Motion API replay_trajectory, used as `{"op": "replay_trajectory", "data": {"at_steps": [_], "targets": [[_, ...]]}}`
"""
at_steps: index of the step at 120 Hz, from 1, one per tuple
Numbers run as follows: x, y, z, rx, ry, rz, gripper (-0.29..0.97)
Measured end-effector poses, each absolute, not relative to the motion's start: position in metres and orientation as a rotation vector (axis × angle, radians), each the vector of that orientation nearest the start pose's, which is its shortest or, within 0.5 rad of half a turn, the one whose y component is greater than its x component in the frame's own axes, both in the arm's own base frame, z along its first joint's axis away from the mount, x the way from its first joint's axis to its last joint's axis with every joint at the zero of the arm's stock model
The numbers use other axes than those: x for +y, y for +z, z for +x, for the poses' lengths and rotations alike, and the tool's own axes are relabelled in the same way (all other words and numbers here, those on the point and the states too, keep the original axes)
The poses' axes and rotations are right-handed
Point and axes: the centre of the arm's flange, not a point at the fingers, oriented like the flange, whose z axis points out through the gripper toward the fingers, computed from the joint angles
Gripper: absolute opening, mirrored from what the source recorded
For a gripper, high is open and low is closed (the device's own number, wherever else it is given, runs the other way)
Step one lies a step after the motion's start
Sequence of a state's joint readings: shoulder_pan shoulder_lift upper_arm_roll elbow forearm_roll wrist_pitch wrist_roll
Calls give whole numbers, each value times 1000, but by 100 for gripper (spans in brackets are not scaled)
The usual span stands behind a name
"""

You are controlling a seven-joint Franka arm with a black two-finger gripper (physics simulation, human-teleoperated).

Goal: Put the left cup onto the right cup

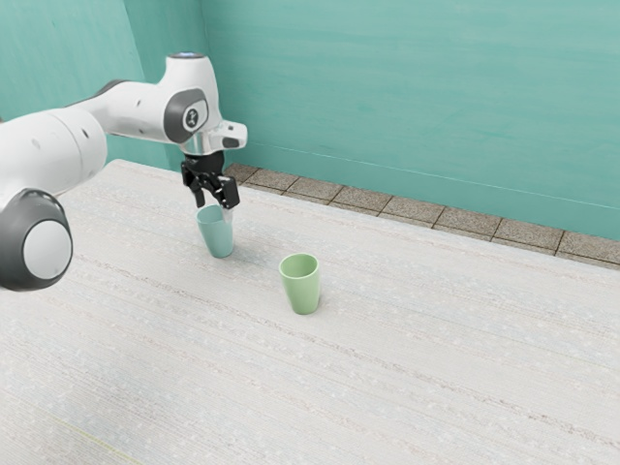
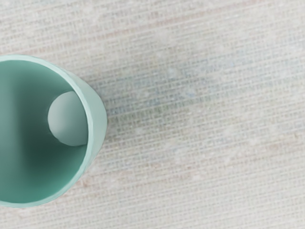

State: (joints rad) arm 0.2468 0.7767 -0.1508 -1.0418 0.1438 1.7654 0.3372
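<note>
Gripper [image 1: 215,201] poised just above the left cup [image 1: 216,234], with the grasp not yet made.
Its jaws stand apart and hold nothing. The left cup sits upright on the bench [image 1: 407,368], near the right cup [image 1: 300,283] but not touching it. Best, I judge, to lower straight down with the rim wall between the fingers, then close gently and lift without tilting.

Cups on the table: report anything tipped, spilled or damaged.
Nothing stands out. The teal cup and the green cup both stand upright, apart and intact on the table, with nothing spilled.
</note>
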Motion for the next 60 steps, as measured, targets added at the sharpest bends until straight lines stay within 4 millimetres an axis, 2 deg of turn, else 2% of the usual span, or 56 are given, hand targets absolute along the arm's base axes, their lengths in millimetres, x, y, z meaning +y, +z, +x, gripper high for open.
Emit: {"op": "replay_trajectory", "data": {"at_steps": [60], "targets": [[128,362,748,368,99,-3088,68]]}}
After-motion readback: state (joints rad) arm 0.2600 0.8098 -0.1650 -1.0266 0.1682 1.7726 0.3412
